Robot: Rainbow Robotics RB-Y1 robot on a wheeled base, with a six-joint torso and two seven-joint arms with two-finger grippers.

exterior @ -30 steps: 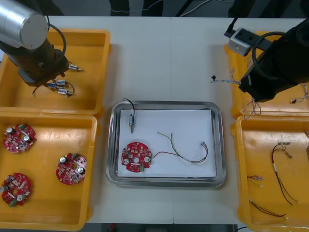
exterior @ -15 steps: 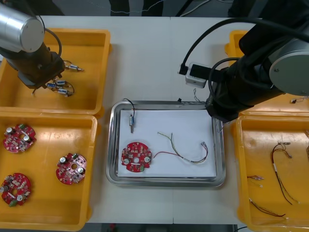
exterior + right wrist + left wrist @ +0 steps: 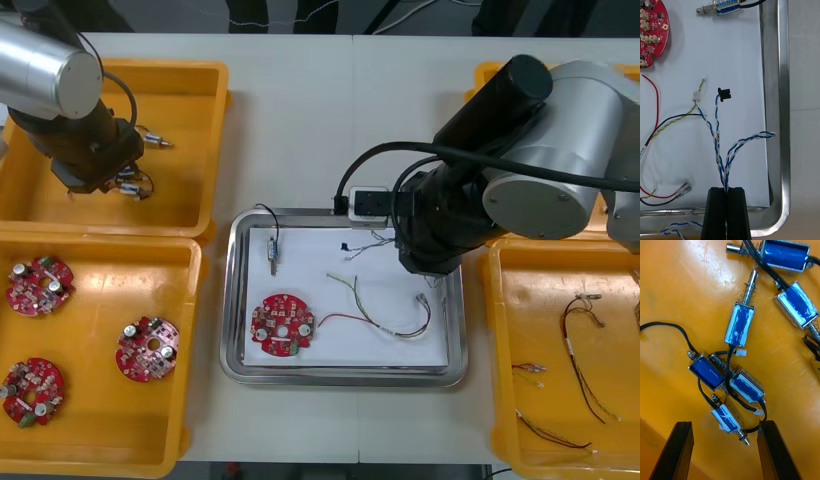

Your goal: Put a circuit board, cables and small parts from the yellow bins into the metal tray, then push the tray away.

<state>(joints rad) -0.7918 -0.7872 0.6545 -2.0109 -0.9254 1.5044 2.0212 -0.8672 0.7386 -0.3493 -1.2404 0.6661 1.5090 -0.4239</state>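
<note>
Right gripper [image 3: 729,189]: clamped partway along the blue-white cable [image 3: 718,138], whose loose strands trail over the tray [image 3: 783,112], seemingly for laying down.
Left gripper [image 3: 725,423]: spread wide above small parts [image 3: 739,324] in a bin [image 3: 673,296], likely lining up a pick.
Board [image 3: 282,323]: in the tray.

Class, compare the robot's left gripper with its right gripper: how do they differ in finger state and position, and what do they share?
The left gripper is open, its fingers wide apart; the right gripper is shut on the blue and white cable. The left gripper hangs over small metal parts in a yellow bin; the right gripper is over the metal tray, near one corner. Both have black fingers.
</note>
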